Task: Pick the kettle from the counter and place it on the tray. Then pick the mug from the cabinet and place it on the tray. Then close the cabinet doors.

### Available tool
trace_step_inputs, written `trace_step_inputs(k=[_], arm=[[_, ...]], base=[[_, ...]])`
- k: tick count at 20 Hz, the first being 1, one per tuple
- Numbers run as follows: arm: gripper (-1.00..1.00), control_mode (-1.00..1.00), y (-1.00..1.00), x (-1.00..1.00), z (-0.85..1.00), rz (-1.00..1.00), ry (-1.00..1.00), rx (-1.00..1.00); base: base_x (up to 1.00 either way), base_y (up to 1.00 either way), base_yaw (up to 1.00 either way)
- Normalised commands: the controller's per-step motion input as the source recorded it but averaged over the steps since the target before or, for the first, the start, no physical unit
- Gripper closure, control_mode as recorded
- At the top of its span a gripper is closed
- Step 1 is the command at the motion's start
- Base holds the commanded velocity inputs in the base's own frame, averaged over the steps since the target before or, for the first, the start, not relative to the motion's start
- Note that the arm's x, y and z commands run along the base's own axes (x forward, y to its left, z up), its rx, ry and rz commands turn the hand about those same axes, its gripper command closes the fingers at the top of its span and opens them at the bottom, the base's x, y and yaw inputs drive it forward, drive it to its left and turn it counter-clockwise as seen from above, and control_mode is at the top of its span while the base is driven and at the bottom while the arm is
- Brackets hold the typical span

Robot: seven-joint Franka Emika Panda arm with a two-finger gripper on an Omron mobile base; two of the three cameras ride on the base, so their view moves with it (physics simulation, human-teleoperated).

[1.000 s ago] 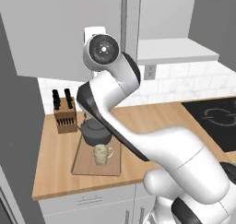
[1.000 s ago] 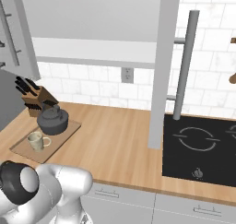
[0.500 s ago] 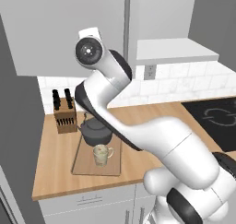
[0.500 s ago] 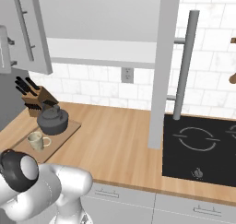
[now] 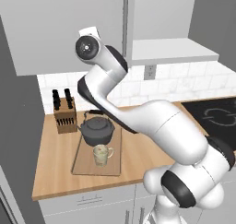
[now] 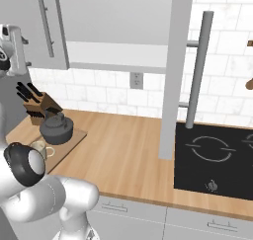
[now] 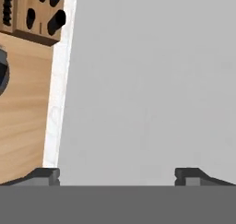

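Gripper (image 7: pixel 117 172): fingertips (image 7: pixel 46 174) wide apart at the bottom of the hand view, nothing between them. Flat light grey panel of a cabinet door (image 7: pixel 152 80) directly ahead of the tips, very close; contact cannot be judged. Past the panel's edge, a strip of white wall and wooden counter (image 7: pixel 23 103), with the knife block (image 7: pixel 39 11) at the top corner.

Left base view: arm raised, wrist up in front of the cabinet doors (image 5: pixel 69 25), just left of the vertical bar handle (image 5: pixel 125 25). Doors stand apart, the right one wide open; exact gap cannot be told.

Counter (image 5: pixel 55 168), left end: tray (image 5: pixel 87 165) lying near the front edge. Kettle (image 5: pixel 97 131) stands upright on the tray's back half. Mug (image 5: pixel 102 155) upright on the tray just in front of the kettle, handle pointing right. Knife block (image 5: pixel 64 112) behind the tray's left side, against the tiled wall.

Right base view: kettle (image 6: pixel 56 128) and mug (image 6: pixel 39 147) on the tray (image 6: pixel 66 144); black cooktop (image 6: pixel 212 157) at the counter's right end.
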Motion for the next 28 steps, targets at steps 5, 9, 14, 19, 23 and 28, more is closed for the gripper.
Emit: trace_step_inputs(k=[5, 9, 14, 19, 23, 28], arm=[[-1.0, -1.0, 0.0, 0.56, -0.35, 0.0, 0.0, -0.01], [-1.0, -1.0, 0.03, 0.58, -0.34, 0.0, 0.0, 0.0], [-1.0, -1.0, -0.01, -0.42, -0.15, 0.02, 0.03, 0.0], [-1.0, -1.0, -0.06, -0.99, 0.0, 0.02, 0.01, 0.0], [-1.0, -1.0, -0.1, -0.93, 0.04, 0.02, 0.08, 0.0], [-1.0, -1.0, -0.13, -0.87, 0.05, 0.0, 0.11, 0.0]], base=[[0.0, 0.0, 0.0], [0.0, 0.0, 0.0], [0.0, 0.0, 0.0], [0.0, 0.0, 0.0], [0.0, 0.0, 0.0], [0.0, 0.0, 0.0]])
